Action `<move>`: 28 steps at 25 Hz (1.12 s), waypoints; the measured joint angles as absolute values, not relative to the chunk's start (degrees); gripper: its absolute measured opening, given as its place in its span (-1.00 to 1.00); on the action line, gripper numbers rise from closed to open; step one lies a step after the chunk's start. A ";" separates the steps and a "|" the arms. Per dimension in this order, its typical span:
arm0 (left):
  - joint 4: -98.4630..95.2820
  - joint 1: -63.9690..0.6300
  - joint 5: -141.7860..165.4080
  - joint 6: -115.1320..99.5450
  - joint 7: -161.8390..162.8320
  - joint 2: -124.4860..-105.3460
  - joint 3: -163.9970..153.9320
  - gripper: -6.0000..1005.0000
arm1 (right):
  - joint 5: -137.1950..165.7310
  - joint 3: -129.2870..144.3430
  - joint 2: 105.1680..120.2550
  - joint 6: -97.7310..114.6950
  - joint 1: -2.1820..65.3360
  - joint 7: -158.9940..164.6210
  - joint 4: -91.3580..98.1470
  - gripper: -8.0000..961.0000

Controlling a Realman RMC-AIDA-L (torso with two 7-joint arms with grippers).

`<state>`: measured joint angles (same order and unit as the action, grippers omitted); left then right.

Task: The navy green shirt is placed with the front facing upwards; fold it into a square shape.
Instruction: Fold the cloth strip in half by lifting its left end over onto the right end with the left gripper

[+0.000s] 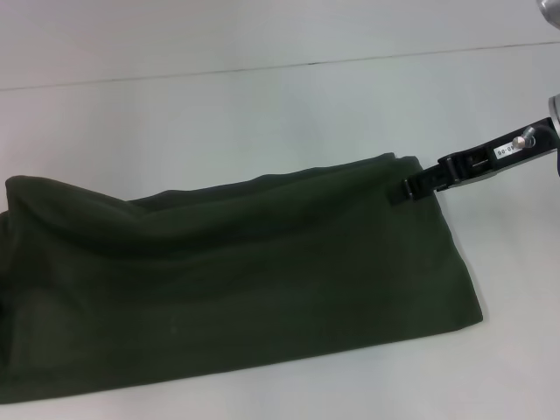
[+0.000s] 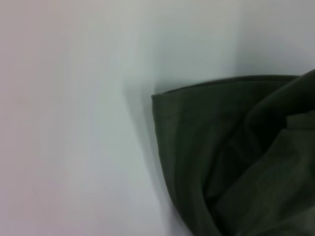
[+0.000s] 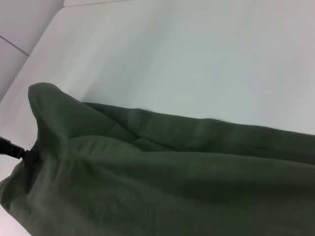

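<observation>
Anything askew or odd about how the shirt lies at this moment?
The navy green shirt lies as a long folded band, not a square. Its far edge is raised into a slack ridge instead of lying flat, and the far right corner has the part-open right gripper at it. No lettering shows. The left gripper shows at the left edge of the right wrist view.

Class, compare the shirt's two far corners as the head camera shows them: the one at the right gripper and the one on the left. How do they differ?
The right corner of the shirt has the right gripper at it; the left corner has no gripper in view. The right corner's edge looks flat and straight; the left corner rises in a soft rounded hump with a shadowed hollow beside it. Both are plain dark green, with no lettering showing.
</observation>
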<state>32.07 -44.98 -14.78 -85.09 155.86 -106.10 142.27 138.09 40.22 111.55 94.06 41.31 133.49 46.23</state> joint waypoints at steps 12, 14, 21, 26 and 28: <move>32.08 -45.09 -15.42 -86.35 154.39 -105.86 142.54 -0.92 | 138.07 40.07 111.44 94.03 41.33 133.68 46.23 0.38; 32.37 -45.09 -15.78 -86.89 153.90 -105.74 142.86 -0.92 | 138.07 40.07 111.44 93.99 41.35 133.75 46.23 0.38; 32.59 -45.17 -16.21 -87.31 153.67 -105.66 142.89 -0.92 | 138.07 40.07 111.44 93.83 41.39 133.77 46.23 0.37; 32.64 -45.18 -16.23 -87.40 153.65 -105.64 142.90 -0.92 | 138.04 40.07 111.44 93.84 41.40 133.77 46.23 0.35; 32.68 -45.18 -16.25 -87.43 153.63 -105.63 142.88 -0.92 | 138.02 40.07 111.44 93.91 41.40 133.77 46.23 0.35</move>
<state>32.68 -45.18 -16.25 -87.43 153.63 -105.63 142.88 138.02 40.07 111.44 93.91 41.40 133.77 46.23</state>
